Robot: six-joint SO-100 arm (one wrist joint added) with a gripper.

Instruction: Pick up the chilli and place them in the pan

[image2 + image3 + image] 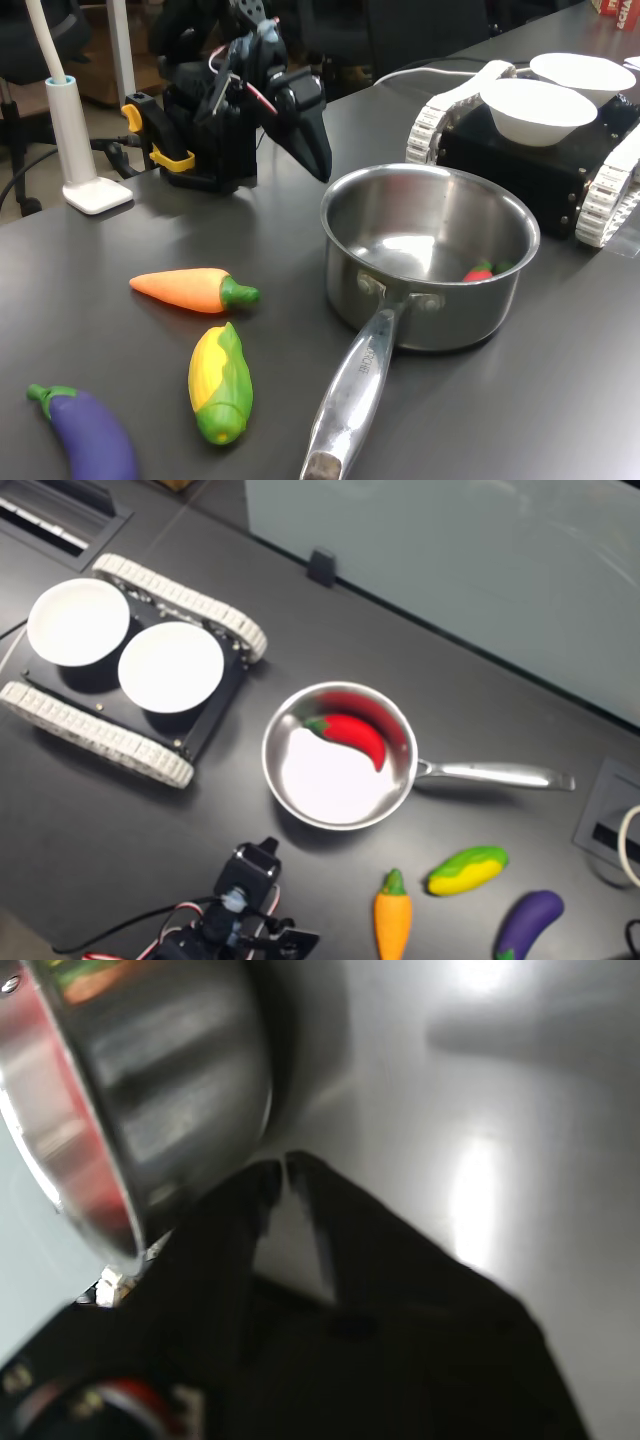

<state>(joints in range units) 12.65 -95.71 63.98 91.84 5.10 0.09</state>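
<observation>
Lying inside the pan (pixel 300 790) against its wall, the chilli (pixel 352 734) rests untouched while my gripper (pixel 318 160) hangs empty just beside the rim, its dark fingers (pixel 240 1220) nearly pressed together above the grey table (pixel 100 260).

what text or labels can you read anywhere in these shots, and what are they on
None can be read.
Pan handle: a faint stamped mark in the first exterior view, too small to read.
Red box at the first exterior view's top right corner: white lettering, cut off and blurred.
Chilli, white bowls and gripper: no print visible.
</observation>
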